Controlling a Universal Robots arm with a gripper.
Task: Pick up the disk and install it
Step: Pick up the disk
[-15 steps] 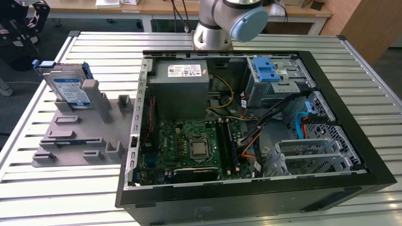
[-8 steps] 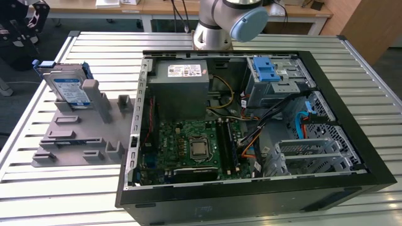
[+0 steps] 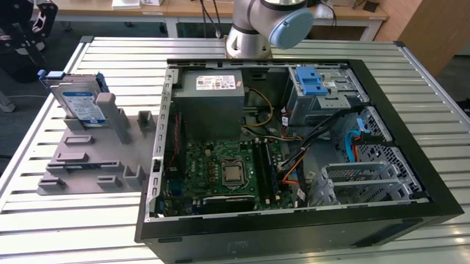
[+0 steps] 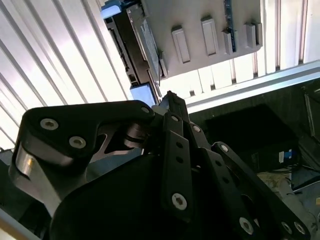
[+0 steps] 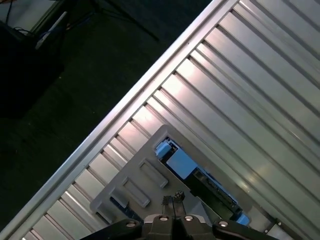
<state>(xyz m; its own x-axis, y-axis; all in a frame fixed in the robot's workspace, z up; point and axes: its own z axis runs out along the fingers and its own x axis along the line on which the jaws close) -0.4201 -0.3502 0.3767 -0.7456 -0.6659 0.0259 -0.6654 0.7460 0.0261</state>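
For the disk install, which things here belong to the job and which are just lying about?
Job in hand:
disk, standing in the grey holder
gripper
open computer case

Not part of it:
power supply box
blue latch piece
motherboard
slatted table

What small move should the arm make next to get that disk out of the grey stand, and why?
Probably lower the gripper toward the disk. The disk stands upright in the grey stand beside the open computer case, not yet picked up. In the first wrist view the gripper looks to be above the stand, apart from the disk.
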